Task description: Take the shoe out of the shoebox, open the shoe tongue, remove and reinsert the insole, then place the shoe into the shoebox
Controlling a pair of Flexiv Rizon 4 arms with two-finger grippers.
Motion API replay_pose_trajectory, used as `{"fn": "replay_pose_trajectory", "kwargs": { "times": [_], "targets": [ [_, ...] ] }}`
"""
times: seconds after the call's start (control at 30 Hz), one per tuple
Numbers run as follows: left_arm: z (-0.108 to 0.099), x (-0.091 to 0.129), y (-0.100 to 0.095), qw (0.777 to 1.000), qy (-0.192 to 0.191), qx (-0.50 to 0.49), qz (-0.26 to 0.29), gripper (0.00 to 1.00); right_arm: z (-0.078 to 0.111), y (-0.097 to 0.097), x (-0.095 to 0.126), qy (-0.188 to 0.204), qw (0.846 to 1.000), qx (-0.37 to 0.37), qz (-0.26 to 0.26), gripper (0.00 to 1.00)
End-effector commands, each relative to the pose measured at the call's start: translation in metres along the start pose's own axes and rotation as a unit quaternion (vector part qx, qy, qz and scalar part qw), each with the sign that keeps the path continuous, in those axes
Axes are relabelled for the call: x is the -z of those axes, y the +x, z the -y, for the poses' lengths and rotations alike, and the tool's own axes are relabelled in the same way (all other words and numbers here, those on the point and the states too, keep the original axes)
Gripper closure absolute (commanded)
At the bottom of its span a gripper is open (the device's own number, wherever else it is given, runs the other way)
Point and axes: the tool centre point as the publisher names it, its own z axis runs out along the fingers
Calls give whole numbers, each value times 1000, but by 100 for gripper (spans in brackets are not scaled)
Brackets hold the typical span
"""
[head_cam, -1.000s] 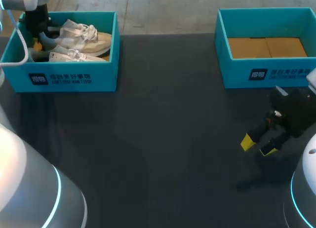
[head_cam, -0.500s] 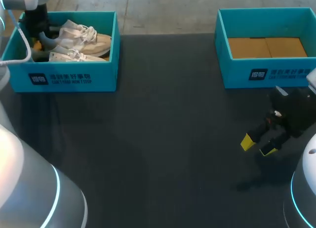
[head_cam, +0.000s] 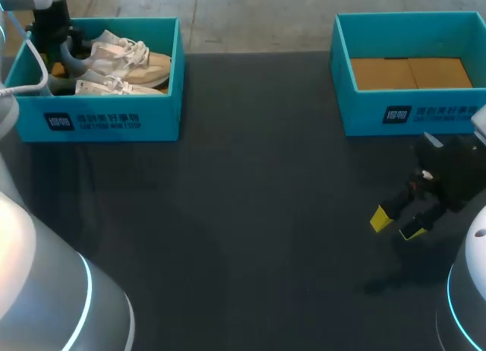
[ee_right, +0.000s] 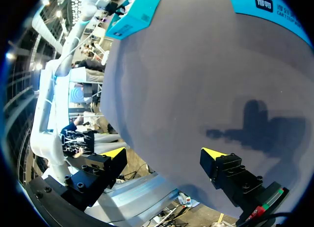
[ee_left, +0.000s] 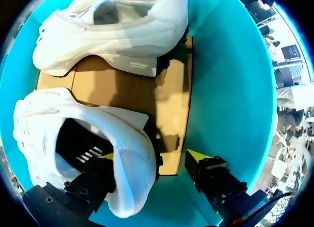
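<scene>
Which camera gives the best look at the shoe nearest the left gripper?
The left wrist view: the shoe is close, heel between the left gripper's open fingers. The head view shows it small inside the shoebox; the right wrist view misses it.

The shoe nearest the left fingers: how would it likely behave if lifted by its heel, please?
The shoe has a padded heel collar that will probably flex between the fingers. Held only there, its toe would likely droop. It lies near the second shoe and might brush it.
</scene>
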Motion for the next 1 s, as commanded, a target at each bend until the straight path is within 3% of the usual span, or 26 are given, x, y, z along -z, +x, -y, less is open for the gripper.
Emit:
{"fn": "replay_pose_trajectory", "kwargs": {
  "times": [0.03, 0.37, 0.7, 1.0],
  "targets": [
    [1, 11, 2, 1000, 2, 2, 7, 18, 1, 1, -1, 0, 1000, -1, 1, 0],
    [2, 34, 2, 999, -5, 11, 32, 15, 1, 1, -1, 0, 1000, -1, 1, 0],
    [19, 76, 0, 997, -31, 3, 70, 7, 1, 1, -1, 0, 1000, -1, 1, 0],
    [37, 102, 3, 995, -44, -7, 85, 10, 1, 1, -1, 0, 1000, -1, 1, 0]
  ]
}}
